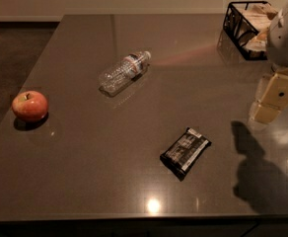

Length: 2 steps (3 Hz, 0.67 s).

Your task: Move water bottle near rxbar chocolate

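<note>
1. Hand [274, 100] hangs over the right side of the desk [109, 181], well to the right of the water bottle [124, 72] and a little nearer the camera. It has hold of nothing, and I cannot tell how far open it is.
2. The water bottle lies on its side on the far middle of the desk, with its white cap pointing away and to the right. Nothing touches it.
3. The rxbar chocolate [185, 152] lies flat, well apart from the bottle, towards the camera and to the bottle's right.
4. A red apple [30, 105] sits well to the bottle's left and slightly nearer the camera. A black wire basket [245, 26] with packets stands far to the bottle's right, at the back.
5. The task looks unstarted: the bottle is yet to be grasped.
6. Risks, as I judge them:
   - A round, ribbed bottle on its side may roll off if the hand nudges it before closing.
   - Thin clear plastic may squash or slip out under a squeeze across the ribs.
   - Set down on its side, it could roll away from the bar, or bump the bar and shove it.
</note>
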{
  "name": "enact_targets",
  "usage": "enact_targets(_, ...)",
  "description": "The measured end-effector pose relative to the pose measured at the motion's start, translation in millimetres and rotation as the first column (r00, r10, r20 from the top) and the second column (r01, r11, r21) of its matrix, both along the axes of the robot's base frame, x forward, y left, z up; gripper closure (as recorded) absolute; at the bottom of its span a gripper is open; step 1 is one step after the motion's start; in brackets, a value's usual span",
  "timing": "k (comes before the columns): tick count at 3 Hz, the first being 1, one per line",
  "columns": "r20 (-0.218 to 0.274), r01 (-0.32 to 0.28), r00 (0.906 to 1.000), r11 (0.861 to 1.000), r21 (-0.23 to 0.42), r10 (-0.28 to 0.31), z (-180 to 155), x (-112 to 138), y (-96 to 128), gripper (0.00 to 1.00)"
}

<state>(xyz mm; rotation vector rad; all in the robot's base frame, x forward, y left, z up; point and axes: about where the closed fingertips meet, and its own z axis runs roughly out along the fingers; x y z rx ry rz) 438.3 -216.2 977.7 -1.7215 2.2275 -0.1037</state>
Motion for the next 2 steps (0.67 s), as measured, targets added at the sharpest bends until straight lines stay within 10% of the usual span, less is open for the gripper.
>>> enact_targets(2, 0.031, -0.040, 0.9988, 0.999, 0.016, 0.039, 5, 18, 13, 0.00)
